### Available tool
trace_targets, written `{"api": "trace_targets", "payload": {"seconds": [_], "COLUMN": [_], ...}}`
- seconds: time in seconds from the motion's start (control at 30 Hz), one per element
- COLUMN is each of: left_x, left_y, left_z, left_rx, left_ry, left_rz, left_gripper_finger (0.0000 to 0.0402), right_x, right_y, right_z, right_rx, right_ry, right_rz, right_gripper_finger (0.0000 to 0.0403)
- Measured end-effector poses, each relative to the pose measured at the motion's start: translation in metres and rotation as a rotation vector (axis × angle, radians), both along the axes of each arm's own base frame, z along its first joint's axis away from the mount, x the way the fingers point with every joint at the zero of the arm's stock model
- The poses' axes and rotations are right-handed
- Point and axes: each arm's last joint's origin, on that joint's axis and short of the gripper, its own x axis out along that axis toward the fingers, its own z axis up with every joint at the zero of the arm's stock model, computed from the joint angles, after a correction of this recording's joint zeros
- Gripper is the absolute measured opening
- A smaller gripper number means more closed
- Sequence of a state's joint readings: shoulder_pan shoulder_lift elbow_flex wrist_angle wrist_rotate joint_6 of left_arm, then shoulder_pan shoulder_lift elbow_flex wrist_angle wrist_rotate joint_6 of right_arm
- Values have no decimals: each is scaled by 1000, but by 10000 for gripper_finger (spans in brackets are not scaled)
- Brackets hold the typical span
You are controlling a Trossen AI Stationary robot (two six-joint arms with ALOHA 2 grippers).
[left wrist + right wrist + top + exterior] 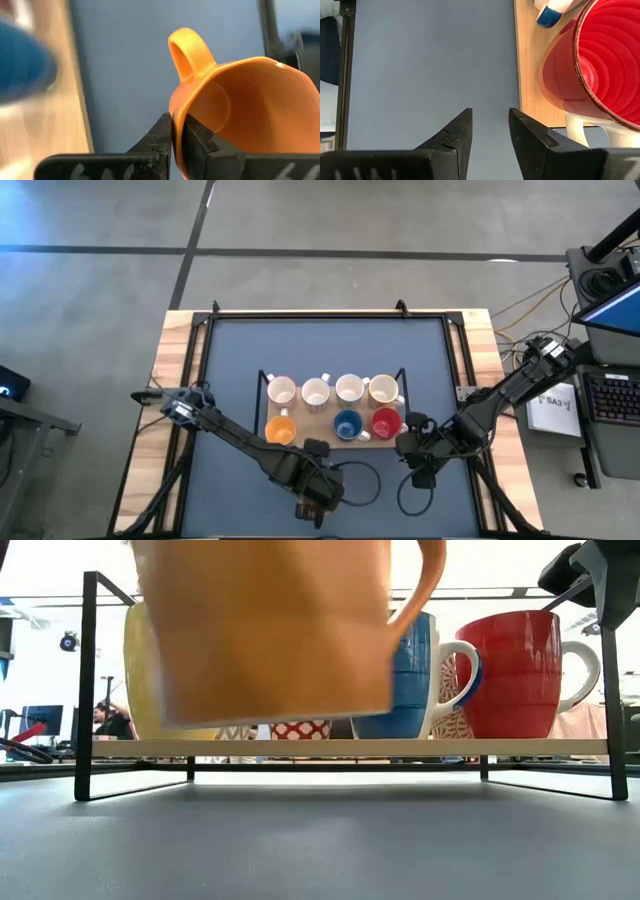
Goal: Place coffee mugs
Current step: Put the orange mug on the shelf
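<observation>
The left pincer (pixel 176 131) is closed on the rim of an orange mug (pixel 240 115), which is carried tilted above the bench (pixel 240 370), handle upward, before the rack (pixel 335 435). The right pincer (pixel 490 132) stands narrowly parted and empty beside the red mug (pixel 600 65).

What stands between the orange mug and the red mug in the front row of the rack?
In the high view, the blue mug stands between the orange mug and the red mug on the rack.
</observation>
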State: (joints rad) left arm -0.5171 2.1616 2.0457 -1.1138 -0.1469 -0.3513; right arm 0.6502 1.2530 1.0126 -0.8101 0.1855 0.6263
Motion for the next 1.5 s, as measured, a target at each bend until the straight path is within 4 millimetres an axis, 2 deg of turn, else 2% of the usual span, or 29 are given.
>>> {"api": "trace_targets", "payload": {"seconds": [0.13,0.2,0.57,0.8,1.07,1.5], "left_x": [1,3,10,17,14,0], "left_y": [1,4,27,24,26,27], "left_z": [-2,-4,-26,-21,-19,-21], "left_rx": [34,19,26,-2,-50,-93], "left_ry": [15,27,90,2,32,153], "left_rz": [-184,-212,-129,-76,84,420], "left_gripper_finger": [9,9,12,54,99,104], "right_x": [0,0,0,0,0,0], "right_y": [0,0,0,0,0,0], "right_z": [0,0,0,0,0,0], "right_rx": [-2,-1,-1,0,1,1], "right_ry": [0,0,0,0,0,0], "right_rz": [2,2,1,1,-2,-2], "right_gripper_finger": [116,115,112,114,113,114]}}
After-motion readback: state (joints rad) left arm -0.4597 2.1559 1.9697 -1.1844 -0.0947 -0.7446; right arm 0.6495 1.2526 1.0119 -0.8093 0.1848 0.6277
